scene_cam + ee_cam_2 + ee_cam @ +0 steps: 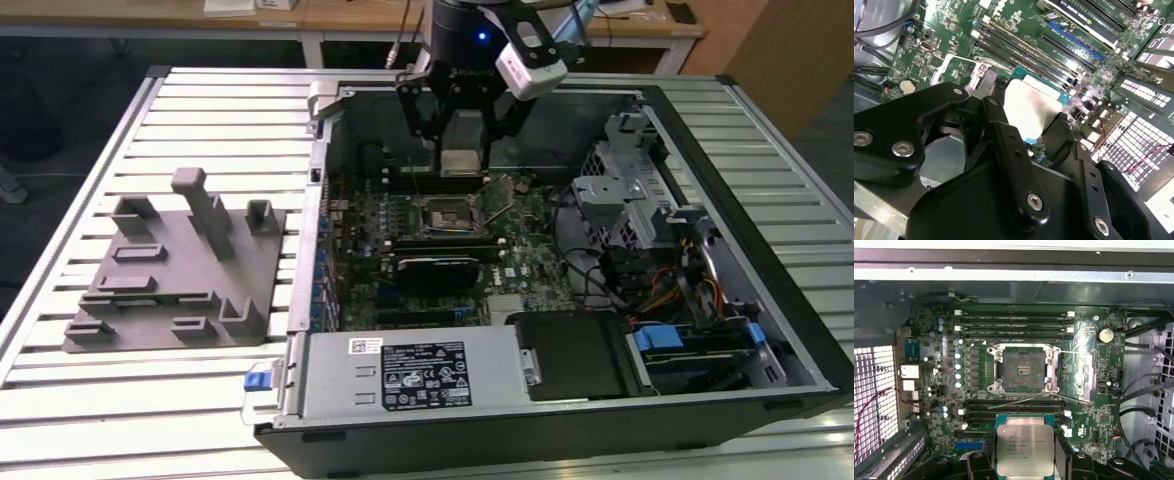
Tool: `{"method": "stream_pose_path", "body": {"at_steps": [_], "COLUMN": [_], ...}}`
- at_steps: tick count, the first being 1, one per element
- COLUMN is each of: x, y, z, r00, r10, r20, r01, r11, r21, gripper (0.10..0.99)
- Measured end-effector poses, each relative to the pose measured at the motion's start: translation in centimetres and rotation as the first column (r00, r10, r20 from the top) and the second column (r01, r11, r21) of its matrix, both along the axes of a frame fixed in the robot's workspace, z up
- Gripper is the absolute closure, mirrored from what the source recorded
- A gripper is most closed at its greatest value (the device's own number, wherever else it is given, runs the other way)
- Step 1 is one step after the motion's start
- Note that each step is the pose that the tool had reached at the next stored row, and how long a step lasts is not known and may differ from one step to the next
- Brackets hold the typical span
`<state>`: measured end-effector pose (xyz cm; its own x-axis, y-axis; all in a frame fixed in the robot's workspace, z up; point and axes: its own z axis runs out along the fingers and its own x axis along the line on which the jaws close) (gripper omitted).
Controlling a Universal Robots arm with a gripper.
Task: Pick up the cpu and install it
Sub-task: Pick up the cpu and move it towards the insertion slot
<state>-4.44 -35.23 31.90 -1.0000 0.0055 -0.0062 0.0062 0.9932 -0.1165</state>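
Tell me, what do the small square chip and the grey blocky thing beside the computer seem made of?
The cpu: its top looks like metal, pale silver with a soft sheen, framed by a green board edge. The grey fixture: probably plastic, matte and evenly grey with blocky shapes, though that's uncertain.

Lab: slatted workbench (134,420), opened computer (414,375).

The room light is bright and even in the exterior view, and the table (134,400) looks pale and shiny. Inside the computer case (801,330) it is darker, with soft shade. A small blue light (481,37) glows on the arm. In the second wrist view the cpu (1031,115) glares almost white, and the black gripper (1026,105) up close looks a little blurry. In the first wrist view the vent grid (871,390) glows white.
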Motion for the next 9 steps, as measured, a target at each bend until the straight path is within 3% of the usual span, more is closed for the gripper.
{"method": "stream_pose_path", "body": {"at_steps": [9], "x": [0.22], "y": [1.01], "z": [-0.93], "r00": [1.0000], "r10": [0.000], "r20": [-0.0001], "r01": [0.000], "r11": [0.9998], "r21": [-0.018], "gripper": [0.541]}}
